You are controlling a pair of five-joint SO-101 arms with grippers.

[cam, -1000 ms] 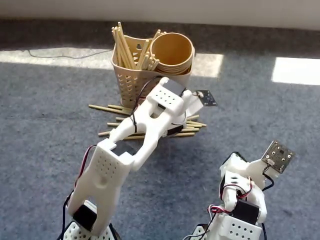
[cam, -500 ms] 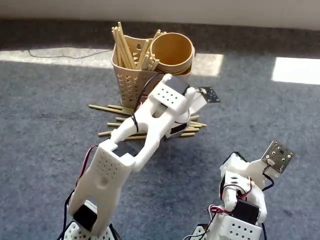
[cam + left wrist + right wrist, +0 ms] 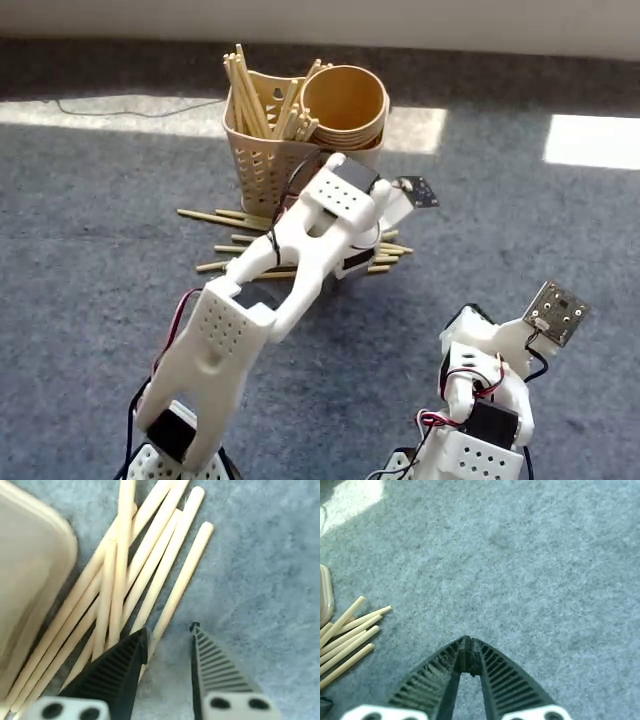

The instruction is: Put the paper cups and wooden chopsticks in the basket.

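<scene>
The chopsticks (image 3: 121, 555) look like pale bare wood, smooth and matt. The basket (image 3: 258, 165) is beige plastic with a slight sheen. The cups (image 3: 345, 100) are tan paper, matt too. The surface (image 3: 90, 300) is fuzzy grey-blue cloth, kinda carpet-like. My left tool (image 3: 169, 628) is ribbed matt black plastic, and my arm (image 3: 215, 350) is dull white plastic.

my rig, seen from above: left arm (image 3: 262, 300) white printed shell, dotted vent holes, black servos, red-black wires along side. right arm (image 3: 480, 400) same white, grey square camera board (image 3: 557, 312). left gripper (image 3: 169, 628) black, ribbed, white bases with round holes.
</scene>
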